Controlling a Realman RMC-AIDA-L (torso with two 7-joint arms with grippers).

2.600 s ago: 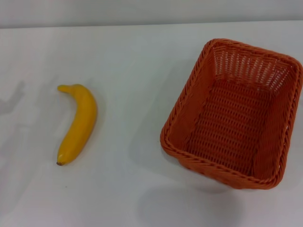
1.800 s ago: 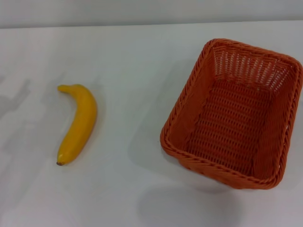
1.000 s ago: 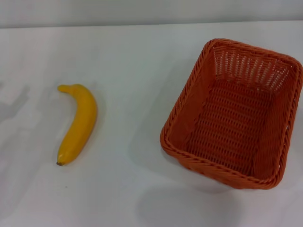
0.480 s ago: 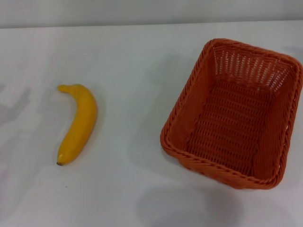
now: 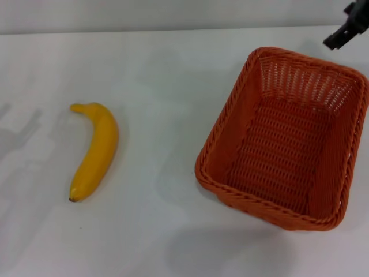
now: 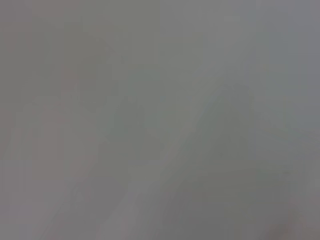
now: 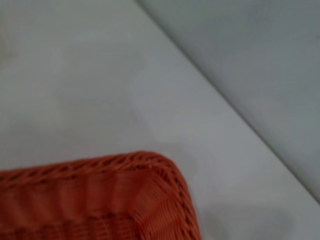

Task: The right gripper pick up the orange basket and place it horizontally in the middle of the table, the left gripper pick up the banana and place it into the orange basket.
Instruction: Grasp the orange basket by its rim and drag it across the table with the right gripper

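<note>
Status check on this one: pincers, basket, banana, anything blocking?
Right pincer at far right corner above basket, not touching. Left pincer out of view. Basket empty, on table; banana apart on the left. Nothing in the way.

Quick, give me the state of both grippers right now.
Left gripper: not in view.
Right gripper: above the orange basket's far right corner, holding nothing; open.
</note>
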